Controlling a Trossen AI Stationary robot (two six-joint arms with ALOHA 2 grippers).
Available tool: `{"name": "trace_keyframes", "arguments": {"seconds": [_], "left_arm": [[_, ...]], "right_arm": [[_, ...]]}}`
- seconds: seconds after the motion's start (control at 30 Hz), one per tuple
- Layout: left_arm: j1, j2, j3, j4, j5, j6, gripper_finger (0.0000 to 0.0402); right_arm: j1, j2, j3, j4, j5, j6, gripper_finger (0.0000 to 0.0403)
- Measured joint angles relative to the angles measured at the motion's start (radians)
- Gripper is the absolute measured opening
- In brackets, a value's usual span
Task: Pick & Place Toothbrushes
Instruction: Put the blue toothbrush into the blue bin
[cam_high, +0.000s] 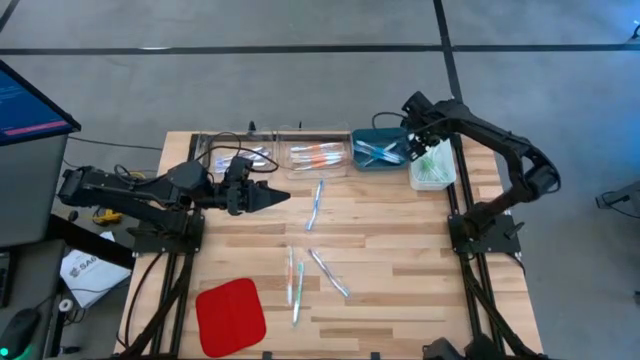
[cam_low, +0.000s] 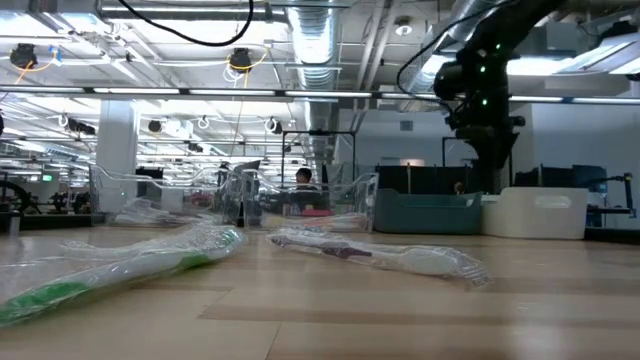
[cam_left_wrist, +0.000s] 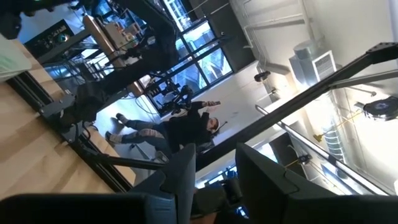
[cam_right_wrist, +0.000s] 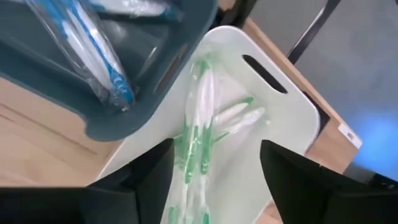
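Four wrapped toothbrushes lie flat on the wooden table: one at the middle (cam_high: 316, 203) and three nearer the front edge (cam_high: 328, 272) (cam_high: 295, 280). More toothbrushes lie in the bins at the far edge. Green ones (cam_right_wrist: 202, 134) are in the white bin (cam_high: 433, 168), blue ones (cam_right_wrist: 102, 59) in the teal bin (cam_high: 378, 150), and orange ones in a clear bin (cam_high: 318, 155). My right gripper (cam_right_wrist: 214, 180) hangs open above the white bin, pointing steeply down, with nothing between its fingers. My left gripper (cam_high: 272, 195) is raised over the table's left half, level, with a gap between its fingers (cam_left_wrist: 180, 177) and nothing in it.
A flat red square pad (cam_high: 230, 315) lies at the near left. A second clear bin (cam_high: 235, 155) stands at the far left of the row. In the low view a green toothbrush (cam_low: 120, 265) and another (cam_low: 380, 255) lie in the foreground. A person shows in the room beyond.
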Motion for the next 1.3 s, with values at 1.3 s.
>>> {"name": "trace_keyframes", "arguments": {"seconds": [1.3], "left_arm": [[-0.002, 0.000, 0.000, -0.059, 0.357, 0.126, 0.0108]], "right_arm": [[0.762, -0.141, 0.000, 0.639, -0.218, 1.018, 0.0211]]}}
